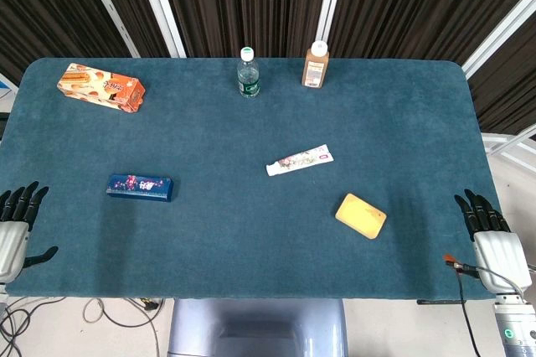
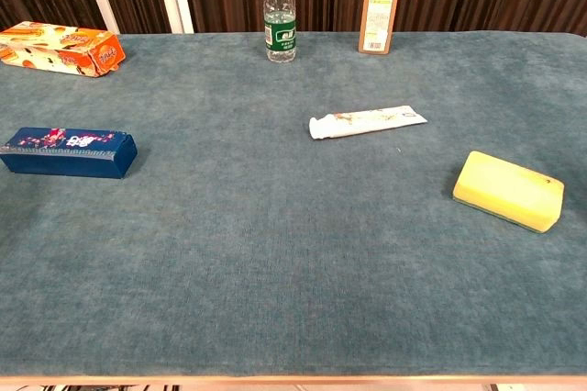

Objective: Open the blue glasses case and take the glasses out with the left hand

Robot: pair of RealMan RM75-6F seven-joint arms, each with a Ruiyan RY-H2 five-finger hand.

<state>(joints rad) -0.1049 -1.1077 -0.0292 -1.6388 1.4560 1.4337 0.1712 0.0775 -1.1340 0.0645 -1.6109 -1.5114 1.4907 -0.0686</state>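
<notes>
While the blue glasses case (image 1: 140,187) lies closed and flat on the left part of the table (image 1: 251,240), my left hand (image 1: 15,227) hovers at the near left edge, fingers spread, holding nothing. The case is a long dark-blue box with a pink and white pattern on its lid; the writing is too small to read. My right hand (image 1: 490,231) hovers at the near right edge, equally spread and bare, well apart from the case.
</notes>
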